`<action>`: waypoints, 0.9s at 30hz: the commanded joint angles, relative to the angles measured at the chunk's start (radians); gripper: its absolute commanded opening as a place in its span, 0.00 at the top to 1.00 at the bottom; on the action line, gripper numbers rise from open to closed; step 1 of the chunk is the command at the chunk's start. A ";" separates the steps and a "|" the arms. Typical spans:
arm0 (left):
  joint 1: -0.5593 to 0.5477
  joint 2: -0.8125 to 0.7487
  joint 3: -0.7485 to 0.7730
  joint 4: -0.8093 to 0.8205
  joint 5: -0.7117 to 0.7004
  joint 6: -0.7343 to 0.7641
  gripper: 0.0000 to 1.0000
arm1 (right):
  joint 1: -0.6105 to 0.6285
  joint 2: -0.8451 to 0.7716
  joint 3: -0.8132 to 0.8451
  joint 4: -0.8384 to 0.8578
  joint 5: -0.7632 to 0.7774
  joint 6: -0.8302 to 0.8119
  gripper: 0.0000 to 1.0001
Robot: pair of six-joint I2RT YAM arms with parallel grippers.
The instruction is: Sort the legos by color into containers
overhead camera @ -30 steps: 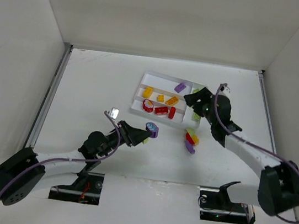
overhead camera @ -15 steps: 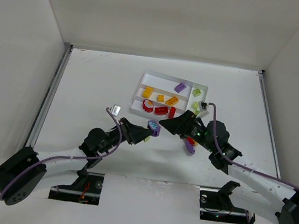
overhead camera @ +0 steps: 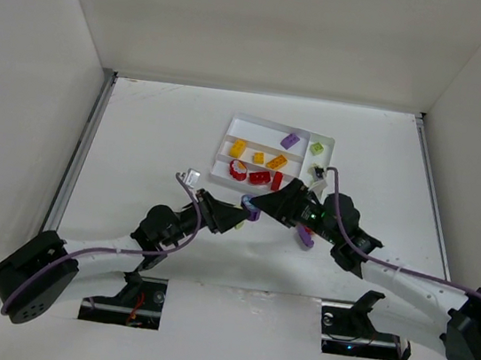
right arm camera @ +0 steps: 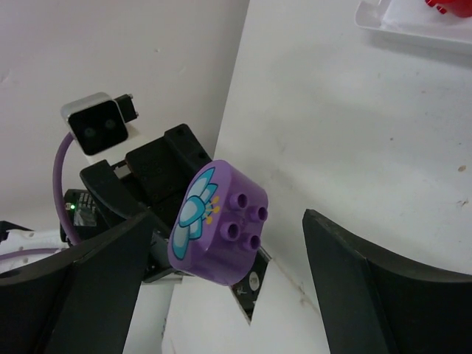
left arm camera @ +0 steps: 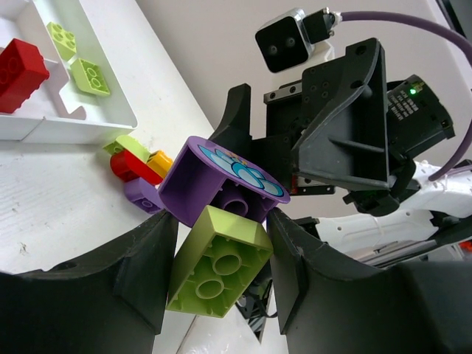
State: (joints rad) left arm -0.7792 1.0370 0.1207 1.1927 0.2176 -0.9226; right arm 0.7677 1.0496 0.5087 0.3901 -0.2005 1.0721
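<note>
My left gripper (left arm camera: pixel 221 247) is shut on a lime green brick (left arm camera: pixel 219 262); a rounded purple piece with a flower print (left arm camera: pixel 221 181) sits stuck on the brick's far end. In the top view the pair hangs above the table at the purple piece (overhead camera: pixel 250 206), between both arms. My right gripper (right arm camera: pixel 228 258) is open, its fingers (right arm camera: pixel 383 280) standing either side of the purple piece (right arm camera: pixel 221 225) without touching it. The white tray (overhead camera: pixel 229 135) holds a purple brick (overhead camera: pixel 292 140), a lime one (overhead camera: pixel 317 148), yellow-orange bricks (overhead camera: pixel 259 158) and red ones (overhead camera: pixel 259 178).
A small cluster of loose legos, red, yellow, lime and purple, (left arm camera: pixel 136 166) lies on the table just in front of the tray, under my right arm (overhead camera: pixel 357 246). White walls enclose the table on three sides.
My right arm swung from over the tray's right end down and left to the left gripper, opening wide; its fingers now flank the purple piece. The left gripper shifted slightly right, still holding.
</note>
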 commanded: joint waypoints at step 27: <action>-0.048 0.031 0.046 0.076 -0.052 0.100 0.53 | -0.028 0.049 -0.016 0.190 -0.031 0.149 0.64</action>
State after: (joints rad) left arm -0.8234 1.0763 0.1356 1.2057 0.1829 -0.8425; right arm 0.7460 1.1217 0.4938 0.4877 -0.2333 1.2087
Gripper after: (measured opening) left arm 0.461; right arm 0.469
